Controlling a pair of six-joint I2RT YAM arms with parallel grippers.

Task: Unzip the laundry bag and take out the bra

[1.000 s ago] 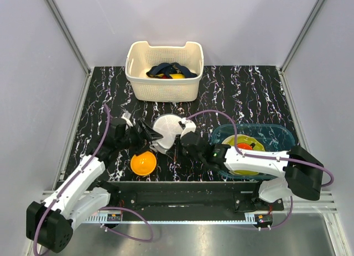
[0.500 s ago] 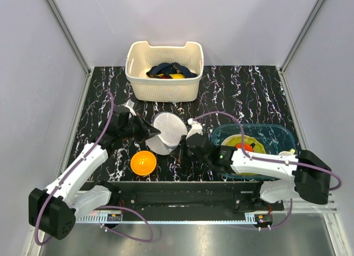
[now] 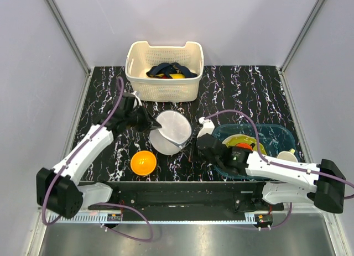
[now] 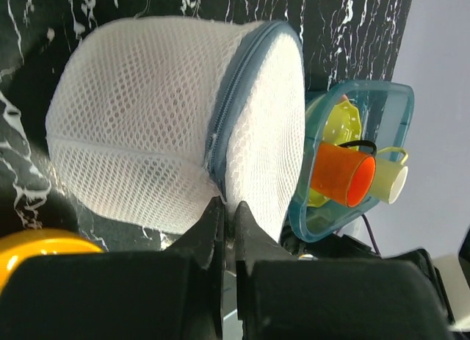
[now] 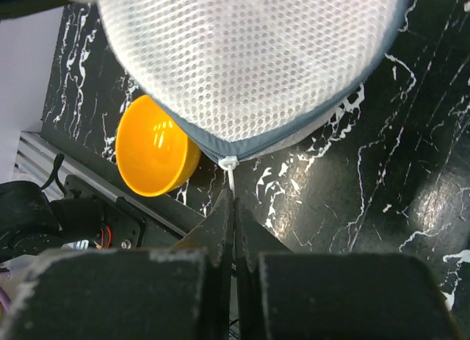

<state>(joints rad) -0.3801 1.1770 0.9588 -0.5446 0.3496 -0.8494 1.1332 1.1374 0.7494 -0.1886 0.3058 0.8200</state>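
Observation:
The laundry bag (image 3: 171, 132) is a round white mesh drum with a blue-grey zip band, held between both arms near the table's middle. My left gripper (image 3: 147, 125) is shut on the bag's left edge. In the left wrist view its jaws (image 4: 228, 208) pinch the mesh right by the zip seam (image 4: 224, 127). My right gripper (image 3: 192, 142) sits at the bag's right side, shut on the white zipper pull (image 5: 230, 167), which runs down between the fingertips (image 5: 233, 197). The zip looks closed where it shows. The bra is hidden inside the bag (image 5: 242, 61).
A cream slotted basket (image 3: 165, 73) with dark and yellow clothes stands at the back. An orange bowl (image 3: 143, 162) sits in front of the bag on the left. A teal tub (image 3: 276, 135) holding dishes and an orange cup (image 4: 344, 175) is on the right, under my right arm.
My left gripper has closed on the bag's edge and swung toward the back. The bag has turned its round face upward and shifted right. My right arm has drawn back to the right.

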